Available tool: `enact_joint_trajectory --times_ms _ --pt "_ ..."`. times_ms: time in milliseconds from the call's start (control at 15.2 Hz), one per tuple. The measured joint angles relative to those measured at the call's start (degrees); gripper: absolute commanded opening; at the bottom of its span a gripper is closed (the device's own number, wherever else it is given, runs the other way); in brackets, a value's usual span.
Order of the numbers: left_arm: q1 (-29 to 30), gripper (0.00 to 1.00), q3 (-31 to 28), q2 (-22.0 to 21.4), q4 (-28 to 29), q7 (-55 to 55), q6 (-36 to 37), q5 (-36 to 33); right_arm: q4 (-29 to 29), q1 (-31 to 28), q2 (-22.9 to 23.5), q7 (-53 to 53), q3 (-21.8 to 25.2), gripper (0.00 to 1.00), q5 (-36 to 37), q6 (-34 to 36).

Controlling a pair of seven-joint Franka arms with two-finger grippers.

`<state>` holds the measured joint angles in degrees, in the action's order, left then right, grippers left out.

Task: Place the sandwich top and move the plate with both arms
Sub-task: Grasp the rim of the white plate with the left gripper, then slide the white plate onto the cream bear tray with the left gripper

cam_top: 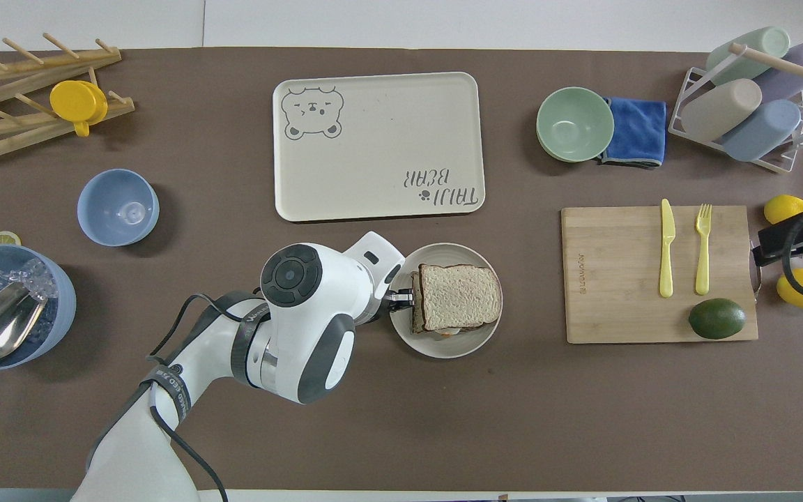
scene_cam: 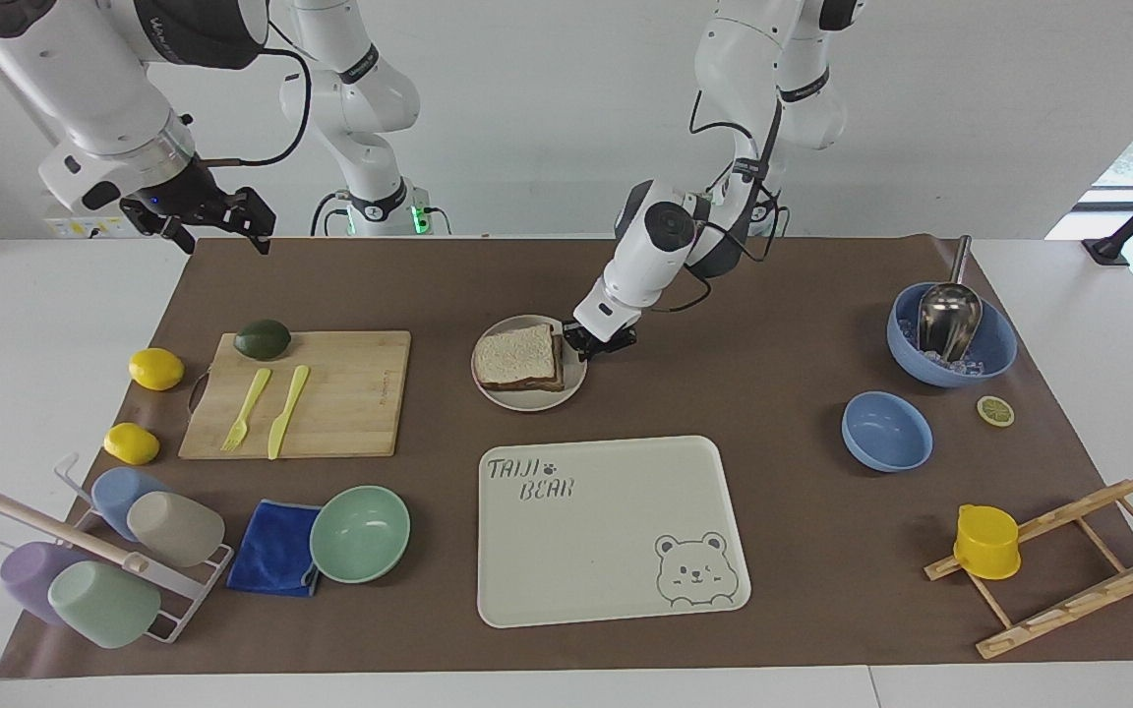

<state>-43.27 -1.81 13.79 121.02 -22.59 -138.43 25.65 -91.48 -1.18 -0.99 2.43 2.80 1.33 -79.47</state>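
The sandwich top [scene_cam: 519, 355] lies on the stack of bread on the plate [scene_cam: 525, 397], roughly square to the slice under it, so I judge the placing done and the plate move to be the step in hand. The plate sits near the middle of the tabletop [scene_cam: 783, 511], nearer the robots than the tray [scene_cam: 616, 580].

The left gripper [scene_cam: 586, 345] is down at the plate's rim on the side toward the left arm's end, its fingers clamped on the rim. In the facing view the plate lies flat on the tabletop; it has not been lifted yet.

The right gripper [scene_cam: 201, 224] hangs in the air over the corner of the tabletop at the right arm's end, well apart from the plate, fingers spread, holding nothing.

Risks noted:
- The plate is held at one rim point only. A lift now would tilt it, and the sandwich could slide off toward the unsupported side.
- A thin rim pinch may slip or let the plate swing under the bread's weight.
- The top slice is loose; a jerk or tilt could shift it off the stack.
- The right arm must cross over the board [scene_cam: 340, 393] to reach the plate; a low path risks striking the avocado [scene_cam: 263, 339], fork [scene_cam: 246, 410] or knife [scene_cam: 286, 412].
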Motion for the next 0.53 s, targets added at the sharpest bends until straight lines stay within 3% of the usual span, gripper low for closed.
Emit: enact_joint_trajectory --times_ms 264,527 --pt "1.16 0.0 -0.55 -0.07 -0.55 -0.01 1.68 1.99 0.08 -0.01 -0.01 0.0 0.05 1.0 0.0 -0.05" --pt "5.31 0.0 -1.1 -0.73 -5.67 -0.01 9.36 2.04 0.18 -0.02 -0.14 0.0 0.07 1.0 0.0 -0.06"
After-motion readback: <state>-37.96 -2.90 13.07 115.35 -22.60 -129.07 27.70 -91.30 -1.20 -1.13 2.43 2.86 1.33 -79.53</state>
